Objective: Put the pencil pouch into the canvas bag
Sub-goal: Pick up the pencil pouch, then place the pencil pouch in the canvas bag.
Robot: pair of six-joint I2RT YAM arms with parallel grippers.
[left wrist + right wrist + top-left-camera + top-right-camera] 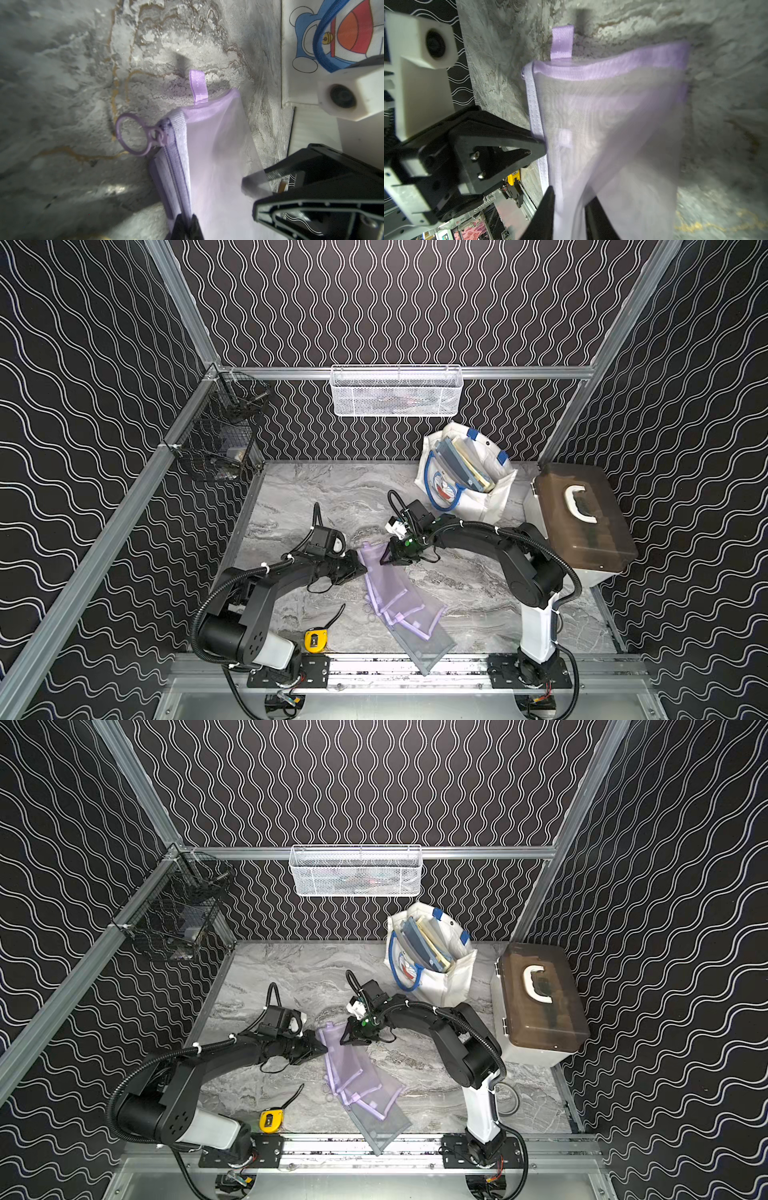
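Note:
The pencil pouch (374, 562) (334, 1042) is see-through purple mesh with a zipper ring and lies at the far end of a fanned pile of pouches. My left gripper (363, 568) (188, 224) is shut on its zipper edge (176, 166). From the opposite side, my right gripper (384, 558) (570, 203) is closing its jaws on a fold of the mesh (602, 124). Books stand in the open top of the white canvas bag (490, 502) (453, 982) with blue handles, upright at the back right. Its cartoon print (303, 41) shows in the left wrist view.
More purple and grey pouches (415, 622) trail toward the front rail. A yellow tape measure (316, 641) lies at the front left. A brown case (582, 522) with a white handle stands at the right. A white mesh basket (395, 391) and a black wire basket (224, 435) hang on the walls.

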